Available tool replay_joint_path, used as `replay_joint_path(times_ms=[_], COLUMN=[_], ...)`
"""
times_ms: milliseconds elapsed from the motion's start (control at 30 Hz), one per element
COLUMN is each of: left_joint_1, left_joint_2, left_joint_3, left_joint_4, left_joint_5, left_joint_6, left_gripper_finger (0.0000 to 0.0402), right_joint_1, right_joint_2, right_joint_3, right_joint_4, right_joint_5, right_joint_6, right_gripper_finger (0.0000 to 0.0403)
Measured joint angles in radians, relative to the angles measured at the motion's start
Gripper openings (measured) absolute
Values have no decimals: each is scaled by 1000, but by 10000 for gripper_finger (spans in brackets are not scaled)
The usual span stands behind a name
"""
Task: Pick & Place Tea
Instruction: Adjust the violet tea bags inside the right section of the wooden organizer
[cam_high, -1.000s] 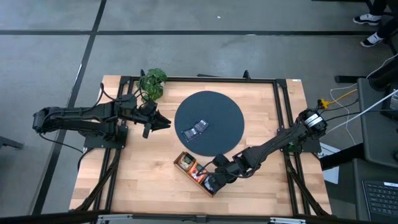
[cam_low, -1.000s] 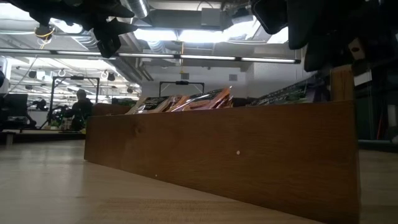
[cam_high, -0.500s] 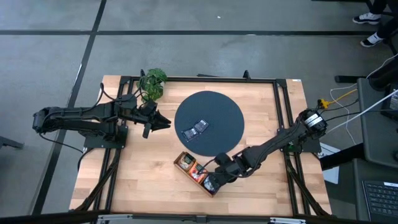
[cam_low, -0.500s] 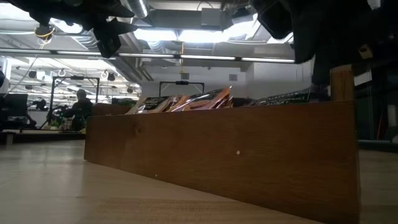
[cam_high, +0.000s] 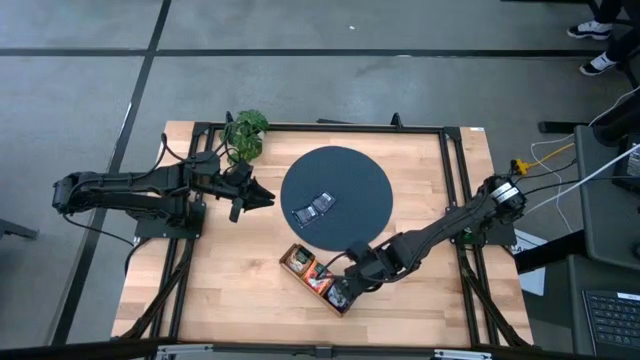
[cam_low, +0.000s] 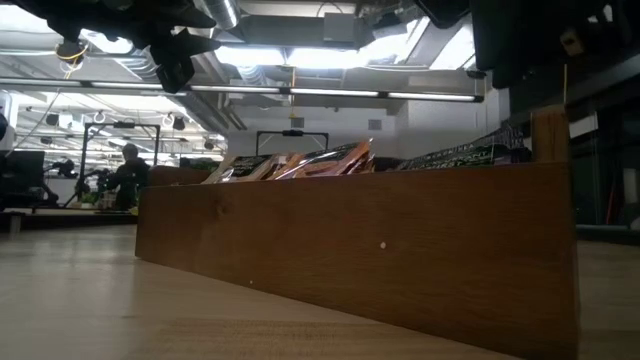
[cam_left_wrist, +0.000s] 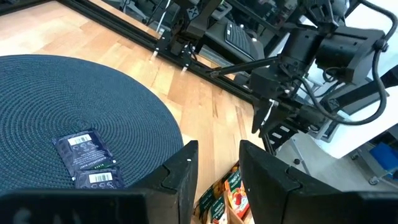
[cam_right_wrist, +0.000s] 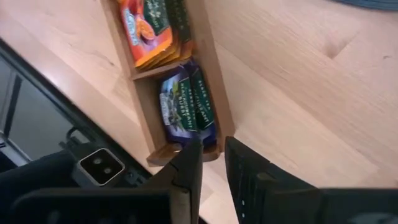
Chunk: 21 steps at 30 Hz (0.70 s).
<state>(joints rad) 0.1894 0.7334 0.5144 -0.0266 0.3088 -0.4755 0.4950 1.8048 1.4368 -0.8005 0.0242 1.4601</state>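
The tea is small flat sachets. Two blue ones (cam_high: 313, 208) lie on the dark round mat (cam_high: 350, 185). Others stand on edge in the long wooden tray (cam_high: 287, 262) near the table's front: blue ones (cam_right_wrist: 186, 106) in its end compartment, orange ones (cam_right_wrist: 152, 28) in the compartment beside it. My right gripper (cam_right_wrist: 213, 144) hangs over that end compartment, pointing steeply down, open, with nothing between its fingers. My left gripper (cam_high: 268, 198) waits open just left of the mat, above the table.
A leafy green plant (cam_high: 246, 133) stands at the table's far left, behind the left arm. A black frame (cam_high: 455, 180) runs round the table top. In the low view the tray's long wall (cam_low: 350, 250) fills the foreground, with sachet tops showing above it.
My right gripper has barely moved and still hangs above the tray's end compartment. The sachets in the tray and on the mat lie as before.
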Motion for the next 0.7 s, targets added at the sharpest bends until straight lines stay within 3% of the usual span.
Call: replay_joint_path(times_ms=[433,700], left_joint_1=[0,0], left_joint_2=[0,0], left_joint_3=[0,0], left_joint_4=[0,0], left_joint_5=[4,3], left_joint_6=[0,0], left_gripper_finger=[114,114], right_joint_1=[0,-15], right_joint_2=[67,71], right_joint_3=[0,0], right_joint_4=[38,27], right_joint_5=[-69,-36], right_joint_6=[-49,-57], right_gripper_finger=[73,74])
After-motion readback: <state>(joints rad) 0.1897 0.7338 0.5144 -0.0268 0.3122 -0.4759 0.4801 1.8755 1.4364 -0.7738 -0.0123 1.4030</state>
